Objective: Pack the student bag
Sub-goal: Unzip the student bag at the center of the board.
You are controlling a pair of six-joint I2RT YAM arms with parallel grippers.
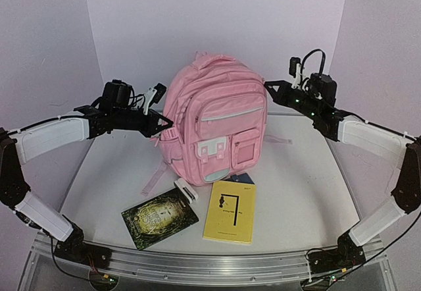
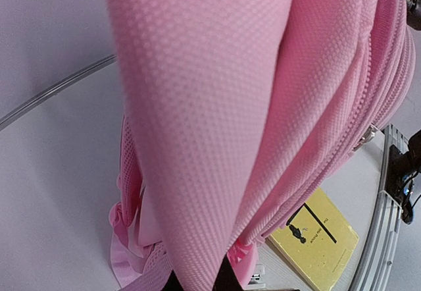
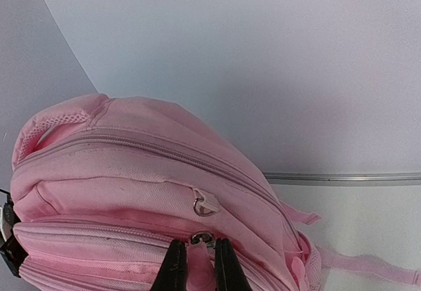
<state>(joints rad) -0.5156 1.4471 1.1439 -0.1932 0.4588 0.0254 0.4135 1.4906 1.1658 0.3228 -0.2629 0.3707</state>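
The pink student bag (image 1: pixel 214 123) stands upright mid-table with its front pockets facing the front of the table. My left gripper (image 1: pixel 161 125) is at the bag's left side. In the left wrist view it (image 2: pixel 197 279) is shut on a fold of the bag's pink textured side fabric (image 2: pixel 210 120). My right gripper (image 1: pixel 268 85) is at the bag's upper right side. In the right wrist view it (image 3: pixel 198 268) is shut on a pink zip pull, just below the metal slider (image 3: pixel 202 238). The zips (image 3: pixel 151 149) look closed.
A yellow book (image 1: pixel 230 211) and a dark green book (image 1: pixel 160 217) lie flat in front of the bag. A small white object (image 1: pixel 186 191) sits between them, and a blue corner (image 1: pixel 242 178) pokes out under the bag. A loose strap (image 1: pixel 154 178) trails at the left.
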